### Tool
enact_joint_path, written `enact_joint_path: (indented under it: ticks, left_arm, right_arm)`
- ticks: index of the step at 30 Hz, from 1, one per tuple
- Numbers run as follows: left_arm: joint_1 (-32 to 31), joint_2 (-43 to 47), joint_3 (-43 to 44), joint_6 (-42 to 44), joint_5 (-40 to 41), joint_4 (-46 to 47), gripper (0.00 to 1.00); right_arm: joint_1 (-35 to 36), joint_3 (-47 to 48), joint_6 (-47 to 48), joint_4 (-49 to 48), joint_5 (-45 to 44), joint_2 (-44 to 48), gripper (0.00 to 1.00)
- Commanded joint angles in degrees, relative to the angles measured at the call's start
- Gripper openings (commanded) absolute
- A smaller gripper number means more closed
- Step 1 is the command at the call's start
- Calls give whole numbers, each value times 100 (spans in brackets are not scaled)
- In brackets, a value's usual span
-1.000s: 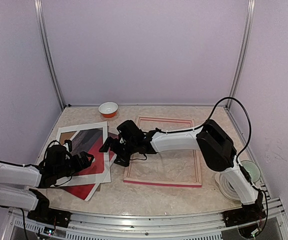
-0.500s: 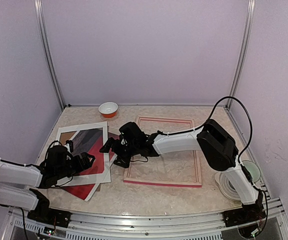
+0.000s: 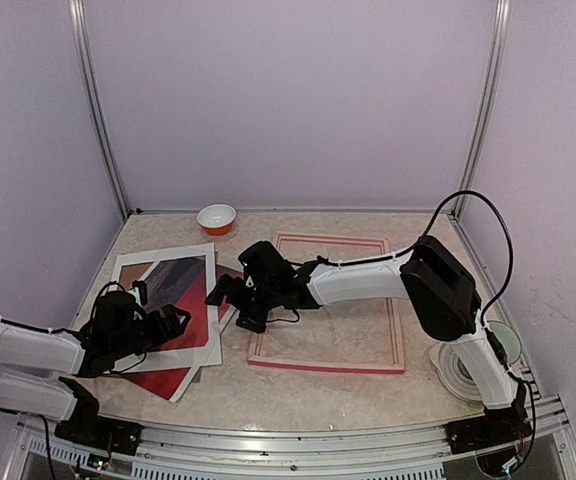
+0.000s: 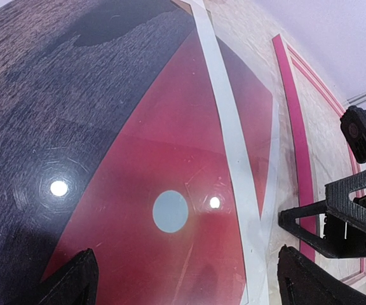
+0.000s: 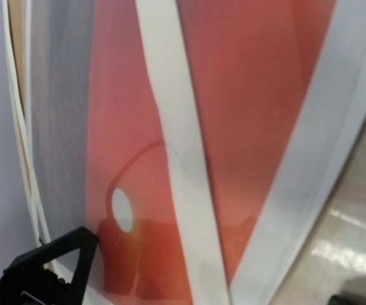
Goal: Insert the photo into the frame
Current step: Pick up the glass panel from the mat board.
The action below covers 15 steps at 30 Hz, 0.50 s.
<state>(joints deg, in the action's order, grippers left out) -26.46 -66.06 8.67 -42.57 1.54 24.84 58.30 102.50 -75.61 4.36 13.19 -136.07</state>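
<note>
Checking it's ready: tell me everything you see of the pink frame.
The frame is a thin pink rectangle lying flat on the table, right of the photo. It is empty: tabletop shows through its opening. The right arm reaches over its upper left part; contact cannot be told.

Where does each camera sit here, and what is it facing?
Top external: above, behind the bases, looking down on both arms, photo and frame.
Left wrist: close over the photo; own fingertips below, right end effector at right.
Right wrist: close on photo and white mat; one fingertip bottom-left.
Shared: both wrist views show the white sun.
</note>
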Motion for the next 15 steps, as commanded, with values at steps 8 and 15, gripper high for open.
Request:
enact_joint_path:
  ticks: [8, 15]
  left_arm:
    - [-159, -110, 30, -135, -89, 119, 96]
    - [-350, -419, 30, -331, -119, 425, 96]
  right_arm:
    - [-13, 438, 284, 549, 65, -9, 98]
    - [57, 896, 482, 1189, 106, -166, 99]
